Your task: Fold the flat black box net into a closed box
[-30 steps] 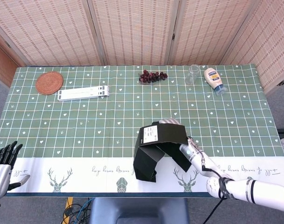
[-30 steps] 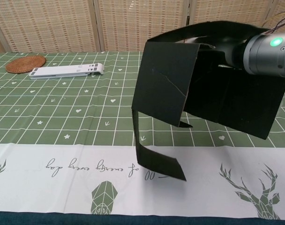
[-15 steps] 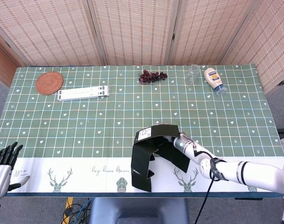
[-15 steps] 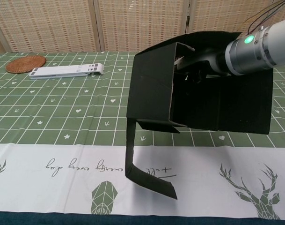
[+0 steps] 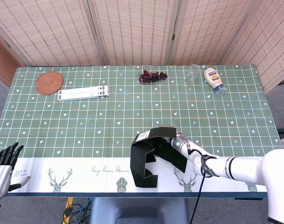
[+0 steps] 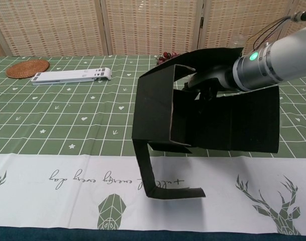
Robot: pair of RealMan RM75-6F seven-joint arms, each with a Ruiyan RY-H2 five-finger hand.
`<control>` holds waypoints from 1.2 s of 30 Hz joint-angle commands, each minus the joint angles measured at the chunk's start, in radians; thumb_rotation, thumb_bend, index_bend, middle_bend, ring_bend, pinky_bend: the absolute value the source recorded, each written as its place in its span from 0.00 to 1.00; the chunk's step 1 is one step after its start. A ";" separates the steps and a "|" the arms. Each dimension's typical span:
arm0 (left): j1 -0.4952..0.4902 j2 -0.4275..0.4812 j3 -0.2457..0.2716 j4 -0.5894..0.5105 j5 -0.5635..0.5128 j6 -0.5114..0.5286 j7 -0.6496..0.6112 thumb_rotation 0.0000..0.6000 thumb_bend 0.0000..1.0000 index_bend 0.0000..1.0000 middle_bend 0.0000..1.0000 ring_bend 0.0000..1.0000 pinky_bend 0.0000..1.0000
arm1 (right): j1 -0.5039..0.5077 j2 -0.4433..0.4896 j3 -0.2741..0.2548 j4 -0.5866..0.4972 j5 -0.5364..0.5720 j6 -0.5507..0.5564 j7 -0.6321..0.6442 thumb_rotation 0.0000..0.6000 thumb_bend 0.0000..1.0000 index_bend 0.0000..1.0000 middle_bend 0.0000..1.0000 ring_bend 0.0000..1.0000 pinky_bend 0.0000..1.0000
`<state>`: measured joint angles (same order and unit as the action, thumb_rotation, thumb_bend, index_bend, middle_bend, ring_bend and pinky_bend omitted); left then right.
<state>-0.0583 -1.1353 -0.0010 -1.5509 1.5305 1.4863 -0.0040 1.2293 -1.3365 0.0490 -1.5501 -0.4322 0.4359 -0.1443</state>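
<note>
chest view — right hand [image 6: 209, 84] inside black box net [image 6: 158, 108]

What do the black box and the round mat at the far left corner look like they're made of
The black box looks like thin matte cardboard: flat panels bend along sharp creases, with a pale cut edge showing. The round mat looks woven, perhaps rattan or straw: reddish-brown with faint concentric rings, though it is too small to be sure.

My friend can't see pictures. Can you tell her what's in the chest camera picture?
A robot's right hand holds a half-folded black box net up over a green checked tablecloth; its fingers are tucked inside the box, one flap hanging toward the table's white edge. Far behind lie a round woven coaster and a flat white stand.
</note>
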 commanded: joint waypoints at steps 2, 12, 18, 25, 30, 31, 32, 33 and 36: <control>-0.003 0.000 0.000 -0.002 0.002 -0.003 0.001 1.00 0.14 0.00 0.00 0.00 0.08 | -0.024 -0.019 0.009 0.000 -0.044 0.045 0.028 1.00 0.48 0.08 0.25 0.89 1.00; -0.006 0.002 0.001 -0.011 0.005 -0.005 0.006 1.00 0.14 0.00 0.00 0.00 0.08 | -0.084 -0.078 0.042 0.034 -0.151 0.131 0.081 1.00 0.36 0.00 0.09 0.83 1.00; -0.003 0.006 0.001 -0.018 0.006 0.001 0.010 1.00 0.14 0.00 0.00 0.00 0.08 | -0.134 -0.092 0.062 0.019 -0.288 0.202 0.089 1.00 0.33 0.00 0.10 0.83 1.00; -0.005 0.006 -0.001 -0.021 0.012 0.007 0.015 1.00 0.14 0.00 0.00 0.00 0.08 | -0.229 -0.084 0.013 -0.084 -0.526 0.368 0.034 1.00 0.15 0.00 0.13 0.83 1.00; -0.007 0.005 0.000 -0.027 0.018 0.008 0.021 1.00 0.14 0.00 0.00 0.00 0.08 | -0.275 -0.118 -0.025 -0.103 -0.638 0.408 0.022 1.00 0.00 0.00 0.15 0.83 1.00; -0.006 0.005 0.001 -0.028 0.020 0.011 0.023 1.00 0.14 0.00 0.00 0.00 0.08 | -0.283 -0.130 -0.031 -0.101 -0.657 0.414 0.016 1.00 0.00 0.00 0.16 0.83 1.00; -0.004 0.006 0.002 -0.030 0.021 0.013 0.024 1.00 0.14 0.00 0.00 0.00 0.08 | -0.290 -0.142 -0.036 -0.098 -0.673 0.420 0.007 1.00 0.00 0.00 0.16 0.83 1.00; -0.002 0.006 0.002 -0.031 0.021 0.015 0.025 1.00 0.14 0.00 0.00 0.00 0.08 | -0.294 -0.153 -0.038 -0.094 -0.683 0.428 -0.003 1.00 0.00 0.00 0.16 0.83 1.00; 0.003 0.008 0.004 -0.034 0.019 0.020 0.027 1.00 0.14 0.00 0.00 0.00 0.08 | -0.309 -0.202 -0.038 -0.063 -0.711 0.467 -0.050 1.00 0.00 0.00 0.18 0.83 1.00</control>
<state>-0.0563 -1.1274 0.0028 -1.5846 1.5499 1.5058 0.0223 0.9331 -1.5120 0.0158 -1.6307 -1.1247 0.8798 -0.1681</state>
